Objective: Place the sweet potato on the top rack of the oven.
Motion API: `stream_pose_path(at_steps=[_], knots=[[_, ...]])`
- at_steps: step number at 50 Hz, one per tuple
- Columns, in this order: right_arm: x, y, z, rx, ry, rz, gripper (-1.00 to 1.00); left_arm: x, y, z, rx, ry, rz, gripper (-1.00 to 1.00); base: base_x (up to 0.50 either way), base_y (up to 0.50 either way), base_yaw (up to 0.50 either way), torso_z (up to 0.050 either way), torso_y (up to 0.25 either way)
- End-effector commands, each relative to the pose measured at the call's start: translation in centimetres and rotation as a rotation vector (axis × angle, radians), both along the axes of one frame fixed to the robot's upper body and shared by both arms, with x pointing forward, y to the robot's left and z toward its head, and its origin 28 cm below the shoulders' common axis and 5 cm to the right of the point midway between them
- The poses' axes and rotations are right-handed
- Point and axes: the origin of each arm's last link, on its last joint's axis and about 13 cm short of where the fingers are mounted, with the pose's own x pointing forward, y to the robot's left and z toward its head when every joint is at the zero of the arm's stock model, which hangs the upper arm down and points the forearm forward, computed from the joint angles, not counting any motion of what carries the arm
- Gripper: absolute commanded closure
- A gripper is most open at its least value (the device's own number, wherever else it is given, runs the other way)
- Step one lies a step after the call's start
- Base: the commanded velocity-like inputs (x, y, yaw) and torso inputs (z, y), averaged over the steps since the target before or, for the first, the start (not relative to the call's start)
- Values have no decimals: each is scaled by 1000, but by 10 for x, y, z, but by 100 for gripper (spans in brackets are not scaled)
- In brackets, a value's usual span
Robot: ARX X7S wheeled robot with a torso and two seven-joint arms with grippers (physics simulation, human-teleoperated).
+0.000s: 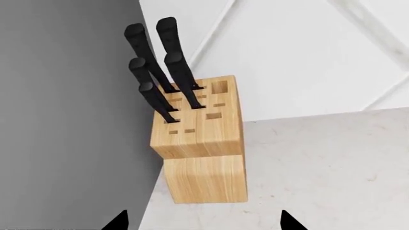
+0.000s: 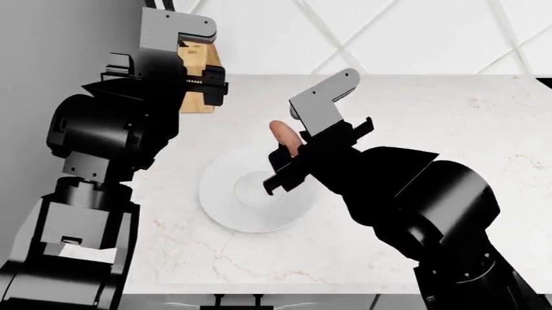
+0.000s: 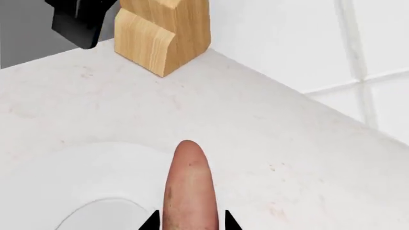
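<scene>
Sweet potato (image 3: pixel 189 189) clamped in right claw (image 3: pixel 189 221)

A wooden knife block (image 1: pixel 201 139) stands on the white marbled table (image 2: pixel 448 129), at its back corner where the grey side wall (image 1: pixel 64 120) meets the white tiled wall (image 1: pixel 300 52). Five black-handled knives (image 1: pixel 160 62) stick up from the block. A white plate (image 2: pixel 229 194) lies well in front of the block.
</scene>
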Motion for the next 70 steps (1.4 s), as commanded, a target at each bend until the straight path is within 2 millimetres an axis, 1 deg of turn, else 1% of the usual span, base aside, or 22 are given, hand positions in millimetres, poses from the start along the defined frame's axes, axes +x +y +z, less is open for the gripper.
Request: stream_pose_path(at_steps=[1, 5, 17, 39, 43, 51, 59, 70], knots=[[4, -12, 13, 39, -72, -92, 100, -1, 1, -1, 2, -3, 5, -100, 0, 0, 0, 0, 0], [6, -18, 17, 102, -103, -113, 100, -1, 2, -2, -3, -1, 7, -100, 0, 0, 0, 0, 0], [8, -32, 30, 114, -152, -217, 100, -3, 3, -1, -14, -3, 3, -100, 0, 0, 0, 0, 0], [19, -58, 52, 154, -229, -420, 100, -5, 5, 0, -31, -7, 3, -100, 0, 0, 0, 0, 0], [21, -61, 54, 159, -232, -447, 100, -5, 2, 0, -26, -8, -9, -100, 0, 0, 0, 0, 0], [24, -70, 57, 174, -238, -498, 100, -5, 4, 2, -31, -12, -2, -100, 0, 0, 0, 0, 0], [30, -78, 52, 182, -230, -547, 100, -5, 5, 3, -33, -13, -1, -100, 0, 0, 0, 0, 0], [26, -83, 55, 188, -240, -585, 100, -6, 6, 1, -38, -12, 4, -100, 0, 0, 0, 0, 0]])
